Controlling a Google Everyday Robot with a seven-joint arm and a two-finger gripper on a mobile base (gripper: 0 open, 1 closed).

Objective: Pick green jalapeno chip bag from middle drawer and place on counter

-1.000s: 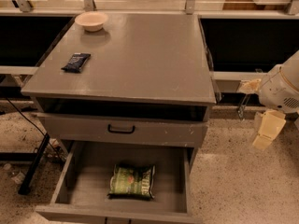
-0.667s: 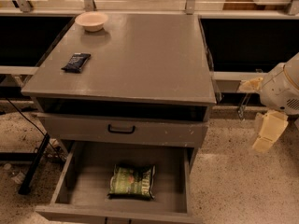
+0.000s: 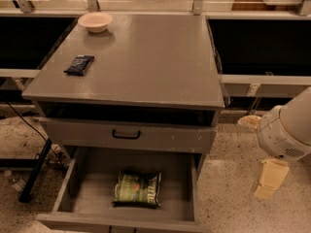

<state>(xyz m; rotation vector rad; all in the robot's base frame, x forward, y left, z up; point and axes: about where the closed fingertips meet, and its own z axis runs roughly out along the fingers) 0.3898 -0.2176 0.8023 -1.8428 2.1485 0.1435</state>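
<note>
At the right edge of the camera view, the white rounded arm [image 3: 285, 130] sits lower than it did a second ago. The pale tool [image 3: 270, 179] beneath it has dropped too, and now hangs over the speckled floor [image 3: 228, 198] beside the cabinet. Nothing else has shifted: bag, bowl and packet lie where they were.

The arm comes in from the right, its bulbous joint level with the upper drawer front [image 3: 97, 132] and its tool pointing down and slightly left. The tool is open. Nothing shows in its grasp, and it is well apart from the bag.

The green jalapeno chip bag [image 3: 137, 189] lies flat on the floor of the middle drawer [image 3: 90, 195], which is pulled out, and sits near the drawer's front edge. On the worktop [image 3: 155, 57] above are a pale bowl [image 3: 95, 21] at the far left corner and a dark packet [image 3: 79, 64] near the left edge.
</note>
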